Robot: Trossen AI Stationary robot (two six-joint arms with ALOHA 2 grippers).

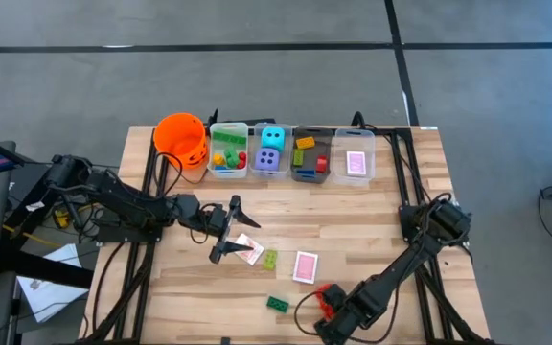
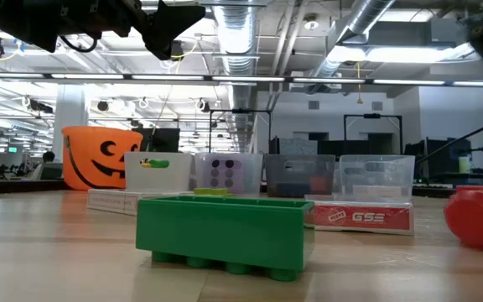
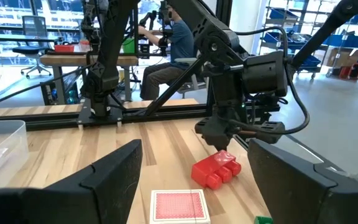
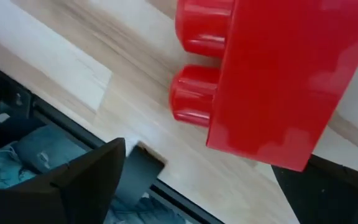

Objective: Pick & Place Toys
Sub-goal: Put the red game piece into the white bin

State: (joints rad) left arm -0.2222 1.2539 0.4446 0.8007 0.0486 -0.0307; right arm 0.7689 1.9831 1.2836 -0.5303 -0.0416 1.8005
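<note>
A red brick (image 1: 328,293) (image 3: 216,169) lies on its side on the table near the front edge, studs sideways. My right gripper (image 1: 333,309) (image 3: 224,138) points steeply down beside it, open, with the brick (image 4: 272,74) not yet between its fingers. Left of centre, my left gripper (image 1: 228,230) hovers level and open above a pink-backed card (image 1: 247,248). A second card (image 1: 305,266) (image 3: 179,205), a yellow-green brick (image 1: 270,259) and a green brick (image 1: 278,304) (image 2: 225,228) lie flat on the wood. My right gripper is beside the red brick, the brick not yet (image 4: 278,93) between its spread fingers. Whether a finger touches the brick I cannot tell. The brick rests on the table.
At the far edge stand an orange pumpkin bucket (image 1: 180,139) and a row of clear bins (image 1: 355,177) holding bricks, dice and a card. Black frame rails (image 1: 144,240) run along both sides of the table. A person sits in the room beyond (image 3: 178,43).
</note>
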